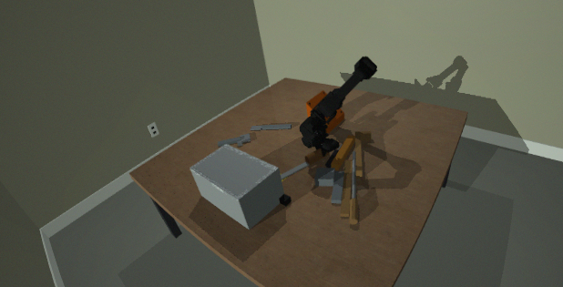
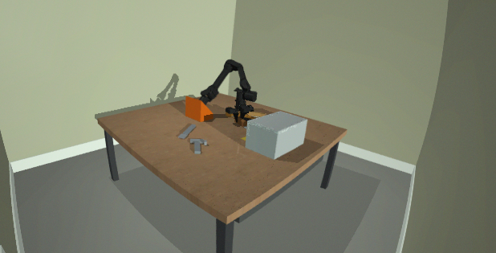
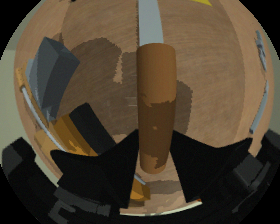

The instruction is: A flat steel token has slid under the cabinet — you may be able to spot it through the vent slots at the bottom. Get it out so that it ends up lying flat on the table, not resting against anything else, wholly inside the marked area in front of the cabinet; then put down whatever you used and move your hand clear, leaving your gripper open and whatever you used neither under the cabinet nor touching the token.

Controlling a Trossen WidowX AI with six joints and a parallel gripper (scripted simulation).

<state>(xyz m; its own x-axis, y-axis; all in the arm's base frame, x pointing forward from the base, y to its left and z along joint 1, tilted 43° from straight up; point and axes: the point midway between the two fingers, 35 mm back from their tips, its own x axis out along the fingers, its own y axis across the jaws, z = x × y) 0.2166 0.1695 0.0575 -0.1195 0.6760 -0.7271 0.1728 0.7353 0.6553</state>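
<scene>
Pale grey, the cabinet (image 1: 234, 172) (image 2: 277, 136) stands nearest in the top view, a black block (image 1: 285, 199) at its near right corner. The steel token cannot be seen in any view; whether it is under the cabinet or hidden beside it, I cannot tell. A yellow patch (image 1: 282, 179) (image 2: 243, 138) (image 3: 203, 2), probably part of the marked area, shows at the cabinet's front. Farther back, a grey blade (image 1: 295, 170) (image 3: 151, 22) runs toward the cabinet from a brown handle (image 1: 313, 157) (image 3: 157, 90), which the gripper (image 1: 323, 150) (image 2: 241, 121) (image 3: 152, 132) has clamped between its fingers.

The step in hand looks like working the tool at the cabinet front. The next move calls for checking the tip, then a low, straight sweep or draw; skewing the blade could push the token deeper.

The wrist view shows the fingers closed about the handle, which the exterior view does not make out; the exterior view gives the cabinet whole, absent from the wrist view.
</scene>
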